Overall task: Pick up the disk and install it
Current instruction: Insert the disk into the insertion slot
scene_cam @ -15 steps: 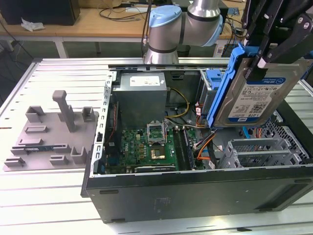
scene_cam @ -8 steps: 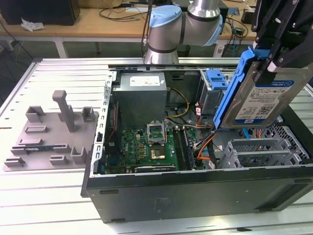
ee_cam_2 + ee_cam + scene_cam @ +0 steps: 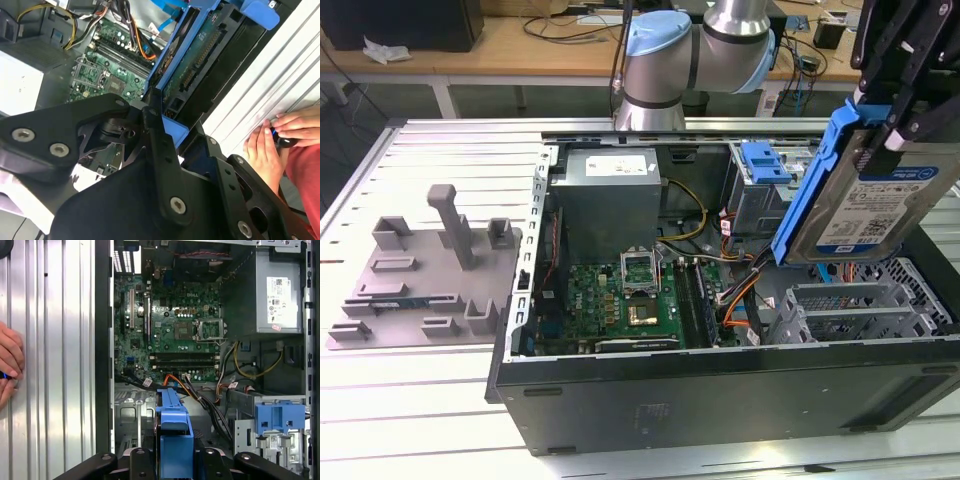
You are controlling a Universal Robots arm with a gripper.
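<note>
The disk (image 3: 880, 205), a silver hard drive with a white-and-blue label in a blue carrier bracket, hangs tilted on edge at the exterior view's right. It is above the open computer case (image 3: 720, 385) and its metal drive cage (image 3: 860, 310). My gripper (image 3: 888, 135) comes down from above and is shut on the disk's upper end. In the second wrist view the black fingers (image 3: 152, 130) clamp the blue carrier (image 3: 200, 55). The first wrist view has the carrier's edge (image 3: 174, 435) pointing toward the case interior.
Inside the case lie a green motherboard (image 3: 630, 295), a grey power-supply box (image 3: 610, 195), cables and a bare blue bracket (image 3: 765, 165). A grey fixture (image 3: 430, 270) sits on the table at the exterior view's left. A person's hands (image 3: 280, 140) rest beside the case.
</note>
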